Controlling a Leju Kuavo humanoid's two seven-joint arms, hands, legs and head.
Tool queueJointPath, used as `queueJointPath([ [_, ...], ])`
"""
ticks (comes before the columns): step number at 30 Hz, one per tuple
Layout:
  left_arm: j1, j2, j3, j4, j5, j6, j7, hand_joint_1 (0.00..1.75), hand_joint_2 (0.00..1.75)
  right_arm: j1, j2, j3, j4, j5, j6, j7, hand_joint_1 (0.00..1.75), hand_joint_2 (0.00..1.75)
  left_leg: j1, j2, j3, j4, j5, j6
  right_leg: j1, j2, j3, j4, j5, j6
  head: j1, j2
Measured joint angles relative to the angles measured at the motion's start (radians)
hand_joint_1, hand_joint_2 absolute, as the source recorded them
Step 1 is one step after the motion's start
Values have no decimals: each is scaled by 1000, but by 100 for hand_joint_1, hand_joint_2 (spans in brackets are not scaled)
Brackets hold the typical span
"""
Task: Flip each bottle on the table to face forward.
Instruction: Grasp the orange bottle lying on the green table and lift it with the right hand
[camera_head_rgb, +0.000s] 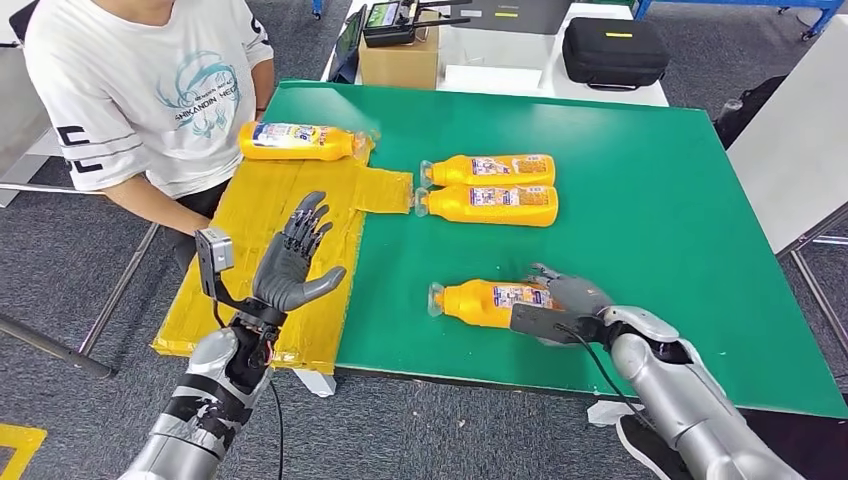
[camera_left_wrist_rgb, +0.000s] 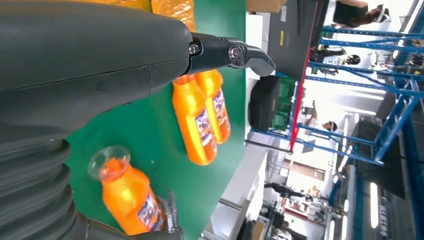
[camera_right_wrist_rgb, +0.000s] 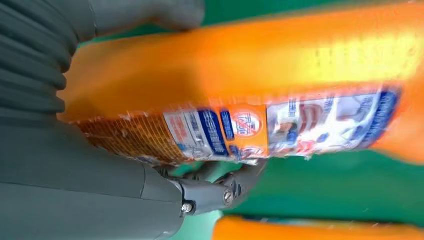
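Lying on its side near the front edge of the green bench (camera_head_rgb: 640, 190), the nearest bottle (camera_head_rgb: 485, 301) was held at its base by the right hand (camera_head_rgb: 565, 300), label up. The left hand (camera_head_rgb: 295, 262) hovered empty, fingers spread, over the yellow mat (camera_head_rgb: 260, 225). Two bottles (camera_head_rgb: 490, 188) lay touching mid-bench; a fourth bottle (camera_head_rgb: 297, 141) lay by a seated person (camera_head_rgb: 150, 90).

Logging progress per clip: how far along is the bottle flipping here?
Two bottles lie side by side mid-table, labels up, apparently done. The right hand grips the near bottle, its label showing. The left hand hovers open. The bottle on the yellow sheet by the person may remain.
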Motion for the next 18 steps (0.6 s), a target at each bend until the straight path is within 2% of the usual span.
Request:
queueJointPath([
  [4, -23, 0, -2, 34, 7, -4, -13, 0, 175, -47, -41, 78, 24, -92, 32, -4, 175, 175, 0, 0, 0, 0, 0, 0, 0, 0, 1, 0, 0, 0, 0, 0],
  [13, -30, 0, -2, 51, 16, 10, -7, 0, 175, -67, -61, 141, 44, -136, -53, 37, 175, 175, 0, 0, 0, 0, 0, 0, 0, 0, 0, 0, 0, 0, 0, 0],
  [15, -28, 1, -2, 51, 14, 27, 1, 0, 175, -56, -58, 141, 42, -151, -105, 60, 175, 175, 0, 0, 0, 0, 0, 0, 0, 0, 1, 0, 0, 0, 0, 0],
  [18, -17, 6, -1, 44, -2, 71, 15, 0, 175, -6, -37, 110, 12, -168, -241, 113, 175, 175, 0, 0, 0, 0, 0, 0, 0, 0, 1, 1, 0, 0, 0, 0],
])
